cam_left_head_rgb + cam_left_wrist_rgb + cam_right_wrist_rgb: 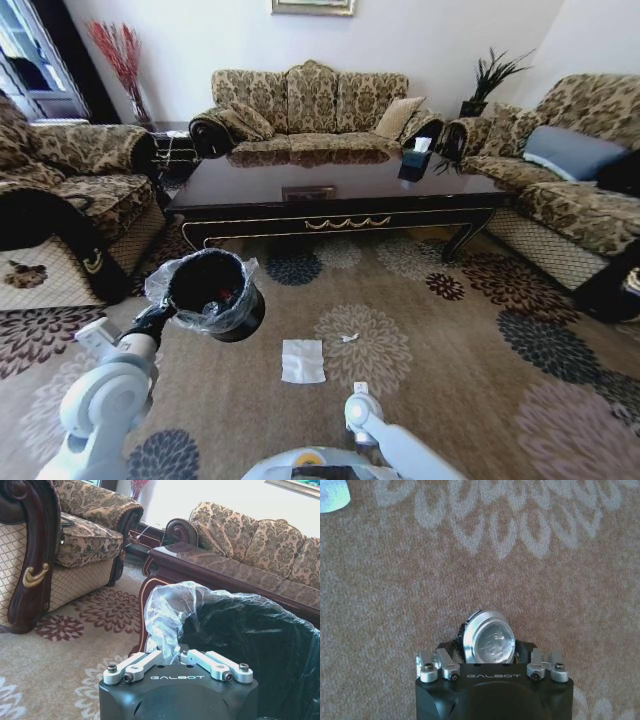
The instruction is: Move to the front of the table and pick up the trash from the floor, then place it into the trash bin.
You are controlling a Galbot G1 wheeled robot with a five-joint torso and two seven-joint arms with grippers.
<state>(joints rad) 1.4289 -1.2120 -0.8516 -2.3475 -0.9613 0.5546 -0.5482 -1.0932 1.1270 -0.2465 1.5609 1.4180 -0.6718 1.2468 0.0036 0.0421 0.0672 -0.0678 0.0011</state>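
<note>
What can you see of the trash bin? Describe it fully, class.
The trash bin is a small round black bucket with a crinkled clear plastic liner folded over its rim. It is held off the floor, tilted, by the left gripper, whose fingers pinch rim and liner. Something red lies inside.

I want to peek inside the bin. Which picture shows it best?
The head view: it looks down into the bin, held off the floor by the left gripper. The left wrist view shows only its liner and rim close up. The right wrist view shows carpet.
</note>
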